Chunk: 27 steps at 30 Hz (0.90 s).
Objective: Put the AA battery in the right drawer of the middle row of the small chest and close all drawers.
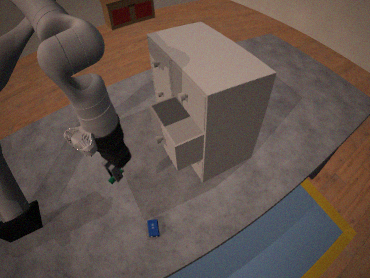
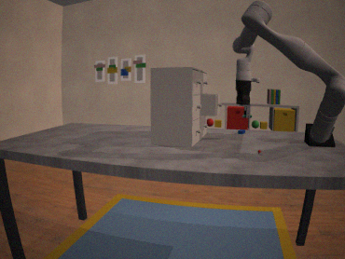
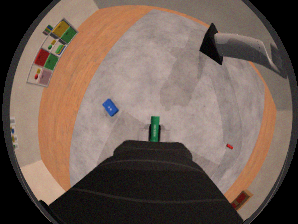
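Note:
My gripper (image 1: pixel 116 175) is shut on a small green AA battery (image 1: pixel 112 178) and holds it well above the grey mat, to the left of the chest's front. The battery shows as a green stick past the fingers in the wrist view (image 3: pixel 154 128) and in the side view (image 2: pixel 245 114). The white chest (image 1: pixel 212 90) stands upright on the mat. One middle-row drawer (image 1: pixel 177 131), on the right side as I face the fronts, is pulled out and looks empty; it also shows in the side view (image 2: pixel 210 103). The other drawers look pushed in.
A small blue block (image 1: pixel 153 228) lies on the mat in front of the gripper. A tiny red object (image 2: pixel 259 151) lies on the table nearer the arm's base. Shelves with coloured items (image 2: pixel 258 117) stand behind the table.

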Tool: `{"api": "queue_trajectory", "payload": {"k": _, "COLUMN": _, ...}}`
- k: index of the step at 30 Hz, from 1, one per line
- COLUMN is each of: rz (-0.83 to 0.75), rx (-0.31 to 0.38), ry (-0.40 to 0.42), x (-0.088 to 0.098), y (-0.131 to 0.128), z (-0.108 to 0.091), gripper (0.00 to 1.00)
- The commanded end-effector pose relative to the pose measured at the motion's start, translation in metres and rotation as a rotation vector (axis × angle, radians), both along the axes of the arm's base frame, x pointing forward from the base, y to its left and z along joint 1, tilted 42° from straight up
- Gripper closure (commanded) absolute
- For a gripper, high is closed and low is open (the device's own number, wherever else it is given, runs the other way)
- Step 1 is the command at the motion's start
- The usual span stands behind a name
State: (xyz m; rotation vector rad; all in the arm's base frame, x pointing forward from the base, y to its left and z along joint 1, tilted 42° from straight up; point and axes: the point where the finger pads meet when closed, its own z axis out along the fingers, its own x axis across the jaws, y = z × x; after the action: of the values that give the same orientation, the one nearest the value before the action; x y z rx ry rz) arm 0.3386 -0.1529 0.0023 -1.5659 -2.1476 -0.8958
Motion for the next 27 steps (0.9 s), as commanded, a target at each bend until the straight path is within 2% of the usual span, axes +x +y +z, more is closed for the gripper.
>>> {"api": "queue_trajectory", "payload": {"k": 1, "rz": -0.033, "rx": 0.002, "ry": 0.043, "x": 0.008, "y": 0.004, "z": 0.002, "gripper": 0.69}}
{"api": "queue_trajectory", "payload": {"k": 4, "rz": -0.058, "rx": 0.005, "ry": 0.065, "x": 0.01, "y": 0.006, "z": 0.003, "gripper": 0.69}}
{"api": "queue_trajectory", "payload": {"k": 16, "rz": -0.297, "rx": 0.033, "ry": 0.276, "x": 0.036, "y": 0.019, "z": 0.017, "gripper": 0.69}}
{"api": "queue_trajectory", "payload": {"k": 27, "rz": -0.365, "rx": 0.042, "ry": 0.337, "x": 0.044, "y": 0.024, "z": 0.022, "gripper": 0.69}}
